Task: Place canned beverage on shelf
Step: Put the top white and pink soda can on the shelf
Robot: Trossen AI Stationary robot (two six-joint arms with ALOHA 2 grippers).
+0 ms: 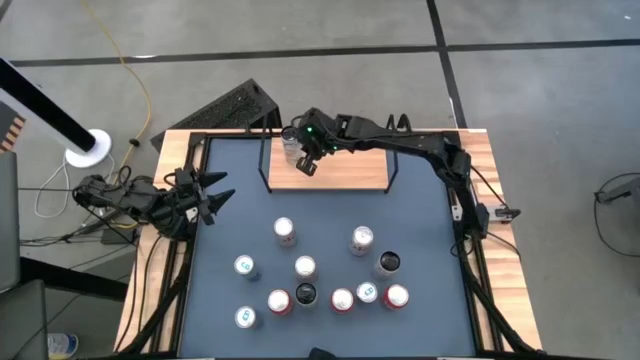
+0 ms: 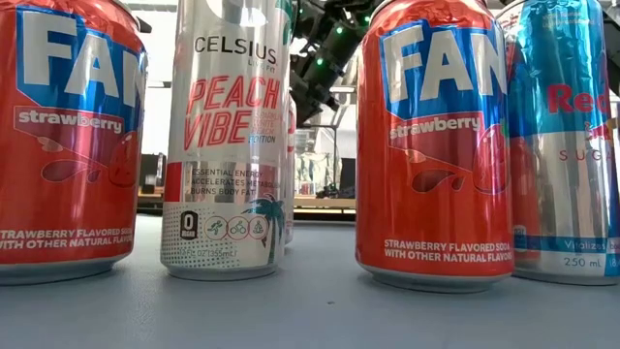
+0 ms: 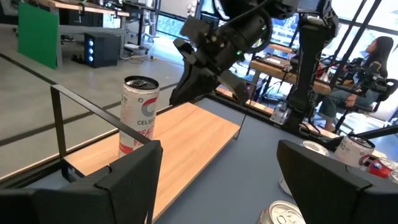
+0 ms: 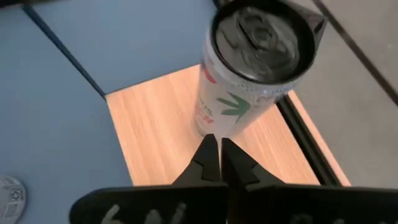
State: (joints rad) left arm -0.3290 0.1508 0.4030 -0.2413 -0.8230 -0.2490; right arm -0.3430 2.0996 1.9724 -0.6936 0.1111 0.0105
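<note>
Standing upright on the shelf [image 1: 328, 172] near its left end, the can [image 1: 291, 146] is seen just beyond the right claw [image 4: 219, 163], whose fingertips are pressed together, empty. No touch between them is shown. Only this can is held by the shelf. Its long axis is vertical, tab upward. The left claw [image 1: 213, 195] is spread open, well apart.

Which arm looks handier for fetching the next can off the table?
Probably the left. Its open gripper waits high at the table's edge, near the loose cans. The right gripper, fingers together, is over the shelf beside the can standing there.
</note>
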